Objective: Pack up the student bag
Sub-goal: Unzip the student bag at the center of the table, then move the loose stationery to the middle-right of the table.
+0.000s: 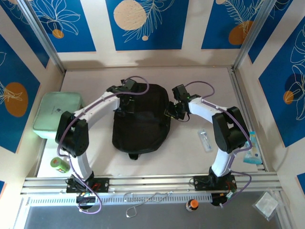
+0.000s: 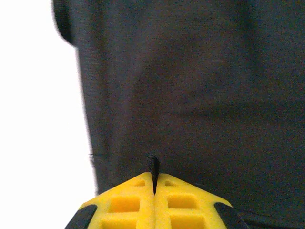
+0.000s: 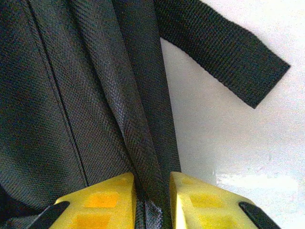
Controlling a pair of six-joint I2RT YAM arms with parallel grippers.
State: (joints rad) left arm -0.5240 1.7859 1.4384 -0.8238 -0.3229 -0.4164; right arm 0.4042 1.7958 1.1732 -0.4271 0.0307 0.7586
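While right pincer (image 3: pixel 152 180) grips student bag (image 3: pixel 71 95), left pincer (image 2: pixel 154 179) seemingly too.

Pale tabletop (image 1: pixel 190 81) amid blue floral wall panels (image 1: pixel 167 28).

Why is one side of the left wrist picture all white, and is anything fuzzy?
Left wrist view: glare washes the table out to plain white, and the bag looks soft and blurry. Right wrist view: the strap is sharp enough to show its weave, though the table beside it is very bright. Top view: even light, only faint shadows.
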